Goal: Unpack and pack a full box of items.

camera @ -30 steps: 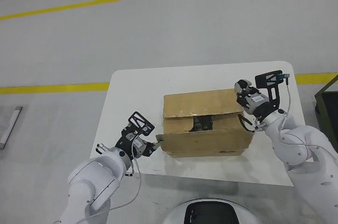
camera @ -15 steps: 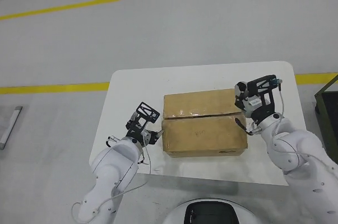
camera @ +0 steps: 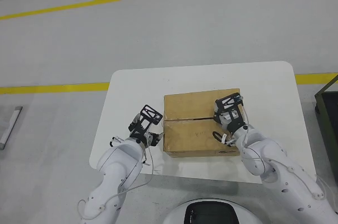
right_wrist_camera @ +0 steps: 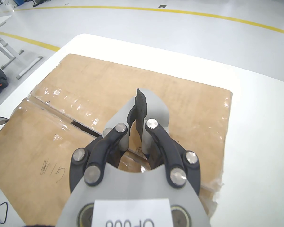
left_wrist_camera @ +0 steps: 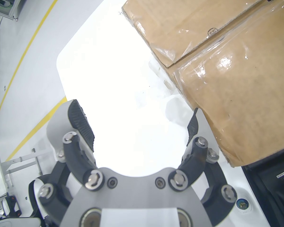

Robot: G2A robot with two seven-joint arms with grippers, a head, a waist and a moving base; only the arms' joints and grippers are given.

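Left arm bent in from the near-left table edge, wrist aimed at the left end of the box (camera: 199,120). Left gripper (left_wrist_camera: 135,112) is spread wide with nothing between the pads; one fingertip (left_wrist_camera: 193,121) sits right against the box's end wall, can't tell if it's touching. Right arm reaches in from the near-right side, its wrist over the box's right half. Right gripper (right_wrist_camera: 140,101) has its fingers pressed together, nothing pinched, hovering low over the seam between the top flaps; contact unclear. Box sits mid-table (camera: 258,78), nearer the robot's edge. Both flaps are down and taped glossy, with a thin dark gap along the seam
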